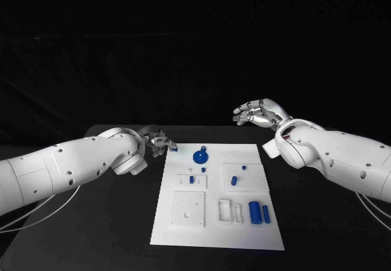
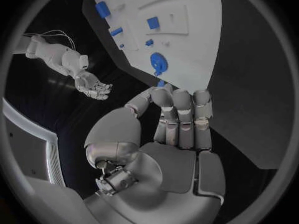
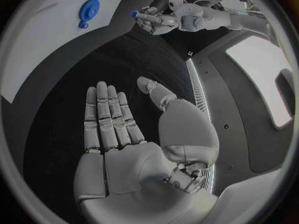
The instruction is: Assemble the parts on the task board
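White task board [image 1: 244,231] lies mid-table as our left hand [image 1: 156,141] pinches a small blue part [image 1: 173,146] just off its far-left corner; our right hand [image 1: 259,113], fingers spread and holding nothing, hovers beyond its far-right corner.

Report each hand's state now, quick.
Left hand: pinching a small blue part at the board's far left corner.
Right hand: open, fingers apart, holding nothing, raised beyond the board's far right corner.
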Motion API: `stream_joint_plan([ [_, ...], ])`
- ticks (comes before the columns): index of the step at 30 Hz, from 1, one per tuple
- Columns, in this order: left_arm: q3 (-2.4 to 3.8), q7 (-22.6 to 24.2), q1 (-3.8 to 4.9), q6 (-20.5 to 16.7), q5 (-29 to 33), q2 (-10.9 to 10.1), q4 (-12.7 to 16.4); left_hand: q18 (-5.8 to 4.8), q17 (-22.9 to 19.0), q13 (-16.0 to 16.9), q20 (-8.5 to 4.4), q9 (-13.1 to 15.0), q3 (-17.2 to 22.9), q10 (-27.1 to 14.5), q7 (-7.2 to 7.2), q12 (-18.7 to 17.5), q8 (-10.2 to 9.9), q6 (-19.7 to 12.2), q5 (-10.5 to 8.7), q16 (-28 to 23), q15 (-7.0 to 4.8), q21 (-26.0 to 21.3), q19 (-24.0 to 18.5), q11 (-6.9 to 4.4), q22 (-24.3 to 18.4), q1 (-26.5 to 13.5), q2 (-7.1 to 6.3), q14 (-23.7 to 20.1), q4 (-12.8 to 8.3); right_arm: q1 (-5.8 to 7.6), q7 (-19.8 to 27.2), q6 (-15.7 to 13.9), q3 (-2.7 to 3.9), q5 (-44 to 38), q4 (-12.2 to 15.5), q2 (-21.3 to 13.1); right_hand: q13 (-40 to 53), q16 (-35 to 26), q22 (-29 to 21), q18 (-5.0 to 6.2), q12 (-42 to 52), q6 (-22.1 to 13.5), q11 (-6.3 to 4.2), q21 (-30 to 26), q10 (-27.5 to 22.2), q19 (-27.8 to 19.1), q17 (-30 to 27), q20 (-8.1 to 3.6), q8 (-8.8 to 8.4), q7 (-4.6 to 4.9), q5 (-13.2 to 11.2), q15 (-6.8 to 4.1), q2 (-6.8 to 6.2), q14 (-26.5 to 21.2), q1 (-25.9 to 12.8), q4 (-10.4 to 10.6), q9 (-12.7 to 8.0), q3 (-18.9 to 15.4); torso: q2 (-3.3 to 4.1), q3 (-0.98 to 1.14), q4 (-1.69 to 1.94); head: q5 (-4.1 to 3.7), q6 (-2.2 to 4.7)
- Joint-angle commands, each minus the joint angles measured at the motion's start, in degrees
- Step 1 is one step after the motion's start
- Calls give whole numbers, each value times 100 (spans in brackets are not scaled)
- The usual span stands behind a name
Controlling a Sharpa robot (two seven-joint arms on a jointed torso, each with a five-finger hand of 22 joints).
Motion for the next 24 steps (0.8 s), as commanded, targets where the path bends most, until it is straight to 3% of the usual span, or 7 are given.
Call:
stream_joint_plan([
  [1, -4, -109, 10, -132, -42, -66, 208, 7, -8, 1, -660, 63, 6, 39, -263, -29, -40, 321, 20, -22, -84, 3, 44, -8, -4, 49, 5, 113, 3, 2, 21, 38, 3, 24, -5, 8, -4, -27, 10, 76, -36, -41, 9, -37, 36, -34, -8, -12, 27, 26, 24, 23, -3, -29, -15, -10, -6, -31, -24, -8, 29, -2, -20],
  [7, -70, -166, 4, -130, -42, -187, 459, 5, -10, 6, -662, 68, 7, 52, -268, -33, -50, 351, 42, -26, -81, -1, 53, -12, -4, 44, -24, 127, 18, 2, 20, 40, 3, 37, -14, 7, -4, -27, 11, 76, -39, -42, 9, -38, 37, -35, -9, -11, 27, 26, 24, 24, -3, -29, -15, -9, -7, -32, -22, -18, 30, 2, -18],
  [9, -186, -154, 2, -174, -65, -264, 582, 5, -10, 8, -663, 69, 9, 55, -270, -34, -55, 361, 54, -27, -80, -2, 56, -14, -4, 45, -31, 132, 21, 1, 19, 46, 3, 40, -15, 4, -4, -28, 11, 76, -41, -43, 9, -38, 38, -35, -9, -11, 27, 27, 24, 24, -2, -29, -15, -9, -7, -33, -17, -19, 27, 14, -17],
  [11, -260, -132, -1, -218, -157, -288, 633, 5, -9, 10, -664, 71, 11, 59, -272, -35, -58, 372, 68, -27, -80, -3, 60, -17, -3, 46, -37, 137, 24, 1, 17, 46, 2, 44, -15, -2, -4, -28, 12, 76, -41, -43, 9, -38, 38, -35, -9, -11, 27, 27, 24, 24, -1, -29, -15, -8, -8, -33, -20, -15, 33, 19, -25],
  [15, -491, -112, -1, -276, -306, -325, 743, 3, -5, 25, -668, 81, 14, 76, -284, -29, -69, 416, 136, -23, -84, -6, 78, -28, -2, 34, -51, 157, 49, 1, 17, 47, 2, 46, -16, 6, -4, -28, 12, 76, -43, -43, 9, -38, 39, -35, -9, -10, 27, 27, 24, 24, -2, -29, -15, -7, -8, -34, -20, -6, 35, 40, -31],
  [16, -519, -102, -3, -293, -336, -327, 761, 3, -5, 26, -668, 82, 14, 77, -285, -28, -71, 420, 143, -22, -85, -6, 80, -29, -2, 32, -50, 158, 53, 1, 17, 47, 2, 47, -16, 7, -4, -28, 12, 76, -44, -43, 9, -38, 39, -35, -9, -10, 27, 27, 24, 24, -1, -29, -15, -7, -8, -34, -21, -8, 38, 39, -34],
  [24, -550, -116, -105, -305, -520, -333, 927, 0, -2, 39, -671, 95, 24, 76, -292, -33, -89, 452, 246, -27, -88, -15, 85, -36, 3, 22, -48, 159, 67, -1, 13, 48, 2, 56, -24, 3, -4, -29, 14, 76, -48, -45, 10, -40, 40, -36, -10, -9, 26, 28, 27, 25, -3, -30, -21, -4, -10, -38, -23, -10, 29, 52, -53],
])
